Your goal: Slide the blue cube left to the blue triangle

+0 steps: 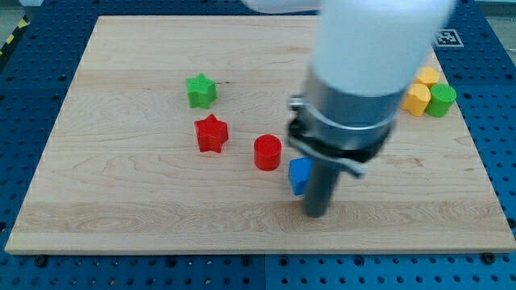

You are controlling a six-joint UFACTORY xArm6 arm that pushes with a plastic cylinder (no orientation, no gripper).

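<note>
Wooden board [121, 209] sitting on a blue pegboard-type bench [24, 121], that's the whole setup. No pincer on this rig btw, just a straight dark rod, so nothing spread or pinching anything. My tip [315, 214] is down on the board a bit right of center, towards the view's bottom, and the big white/grey arm body blocks a lot of the view above it.

Blue block [299, 174] (prob the cube, but it's half hidden behind the rod so can't swear on the shape) is right against the rod's left side, looks like touching or v. close. Just to its left and slightly up is a red cylinder [268, 152], near but apart. Further left, a red star [211, 133], and above that a green star [201, 90].

Over at the view's right edge there's a little cluster: two yellow blocks [421, 91] and a green cylinder-ish one [441, 99] all bunched up touching, partly hidden by the arm.

Blue triangle: can't see it anywhere in this shot.
</note>
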